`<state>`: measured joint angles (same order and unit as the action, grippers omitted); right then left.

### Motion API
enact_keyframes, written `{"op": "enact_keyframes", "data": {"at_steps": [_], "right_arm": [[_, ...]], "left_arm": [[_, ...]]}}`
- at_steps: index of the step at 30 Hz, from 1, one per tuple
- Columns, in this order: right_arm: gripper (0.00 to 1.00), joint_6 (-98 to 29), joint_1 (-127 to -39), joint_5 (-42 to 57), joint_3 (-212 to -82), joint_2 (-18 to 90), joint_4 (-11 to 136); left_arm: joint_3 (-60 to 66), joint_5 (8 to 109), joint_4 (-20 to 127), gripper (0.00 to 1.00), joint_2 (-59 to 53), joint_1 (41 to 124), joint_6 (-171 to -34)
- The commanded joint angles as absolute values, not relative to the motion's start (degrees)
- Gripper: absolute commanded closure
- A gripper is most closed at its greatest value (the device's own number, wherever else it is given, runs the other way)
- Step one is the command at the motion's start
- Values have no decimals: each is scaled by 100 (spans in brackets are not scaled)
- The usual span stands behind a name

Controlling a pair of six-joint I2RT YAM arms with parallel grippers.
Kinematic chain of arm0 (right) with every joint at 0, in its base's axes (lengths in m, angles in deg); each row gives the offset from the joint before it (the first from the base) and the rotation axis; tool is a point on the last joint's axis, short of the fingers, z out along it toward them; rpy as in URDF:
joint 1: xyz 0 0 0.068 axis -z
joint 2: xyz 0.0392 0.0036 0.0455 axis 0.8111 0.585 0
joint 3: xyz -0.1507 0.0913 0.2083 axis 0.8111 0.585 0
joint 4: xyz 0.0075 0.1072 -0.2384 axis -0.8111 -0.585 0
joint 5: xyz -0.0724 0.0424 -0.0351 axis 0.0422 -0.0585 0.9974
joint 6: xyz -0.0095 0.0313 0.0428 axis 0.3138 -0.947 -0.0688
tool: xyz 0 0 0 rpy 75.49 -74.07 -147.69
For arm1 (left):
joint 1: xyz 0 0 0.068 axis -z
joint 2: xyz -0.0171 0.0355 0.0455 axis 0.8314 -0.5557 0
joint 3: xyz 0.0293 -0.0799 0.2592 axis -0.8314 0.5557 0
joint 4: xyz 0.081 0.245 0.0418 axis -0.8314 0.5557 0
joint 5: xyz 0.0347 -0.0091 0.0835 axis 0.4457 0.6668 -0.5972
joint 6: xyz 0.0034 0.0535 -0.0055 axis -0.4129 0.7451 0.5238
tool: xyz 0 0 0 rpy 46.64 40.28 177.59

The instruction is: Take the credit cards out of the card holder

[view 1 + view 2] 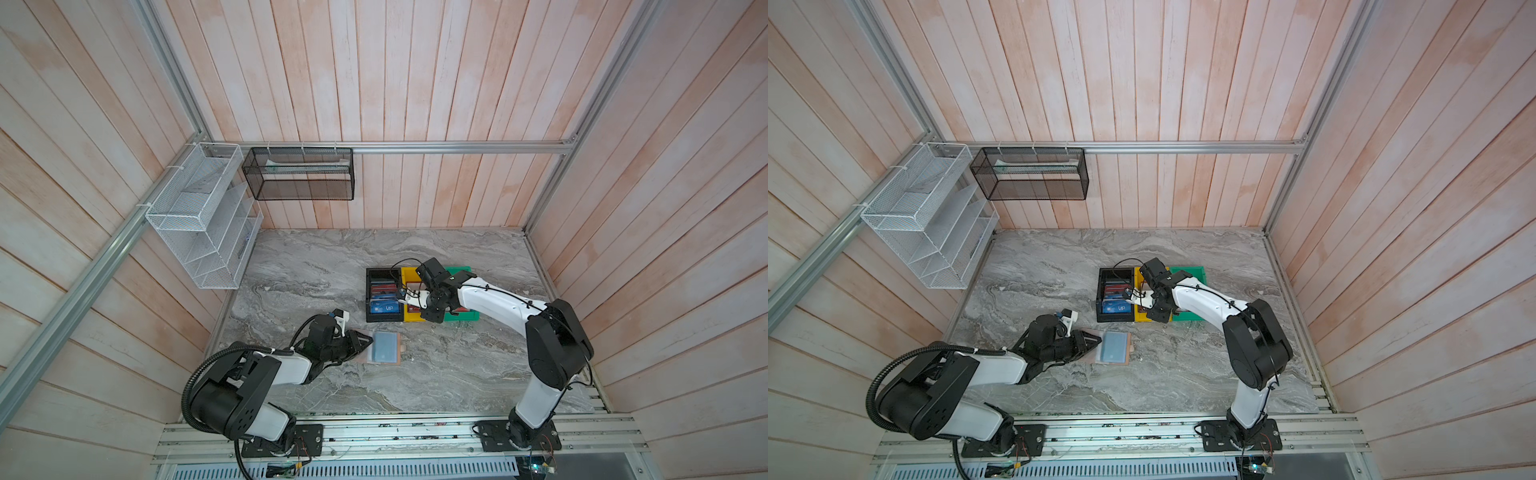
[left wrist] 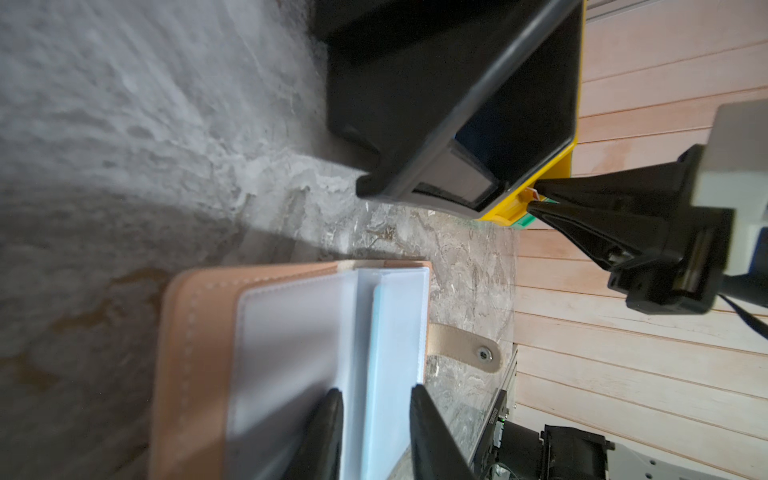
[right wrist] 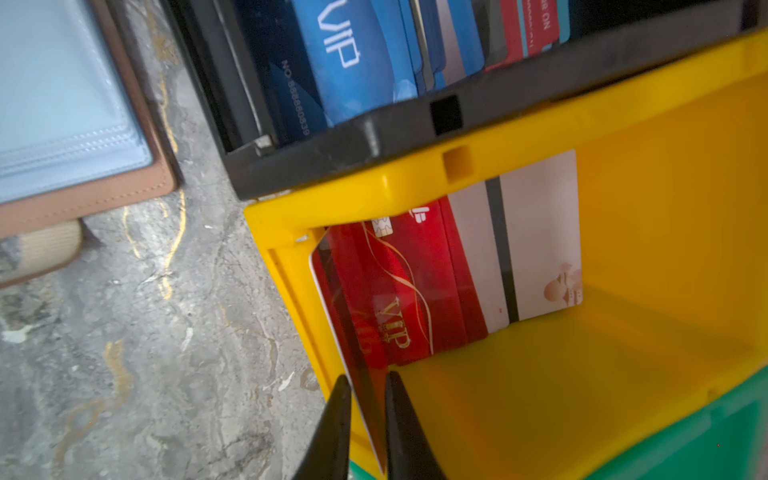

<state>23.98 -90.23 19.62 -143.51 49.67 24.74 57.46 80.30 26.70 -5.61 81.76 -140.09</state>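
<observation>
On the table (image 1: pixel 311 270), the yellow bin (image 3: pixel 665 208) holds credit cards (image 3: pixel 415 291). Nearby, the card holder (image 1: pixel 384 348) lies open under the left end effector (image 2: pixel 376 390), its tips narrowly parted. The right end effector (image 3: pixel 368 380) narrowly straddles a red card (image 3: pixel 357 374) standing on edge in the bin; whether it grips I cannot tell.

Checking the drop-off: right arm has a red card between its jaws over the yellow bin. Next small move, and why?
Probably open the right gripper wider to let the red card drop. It sits tilted between the jaws, its far end already inside the yellow bin beside other cards; whether the jaws grip it, I cannot tell.
</observation>
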Motion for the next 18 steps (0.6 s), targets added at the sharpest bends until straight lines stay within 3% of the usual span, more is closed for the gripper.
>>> {"op": "enact_keyframes", "data": {"at_steps": [1, 13, 18], "right_arm": [[80, 2348, -9062, 2163, -14334, 5034, 2583], [75, 2316, -9049, 3437, -14448, 5052, 4079], [73, 1781, -9074, 2820, -14212, 4510, 4421]], "left_arm": [[5683, 8062, 2617, 69, -606, 8146, -13885], [5703, 8065, 2521, 69, -673, 8146, -13902], [5742, 8063, 2552, 69, -614, 8146, -13902]]}}
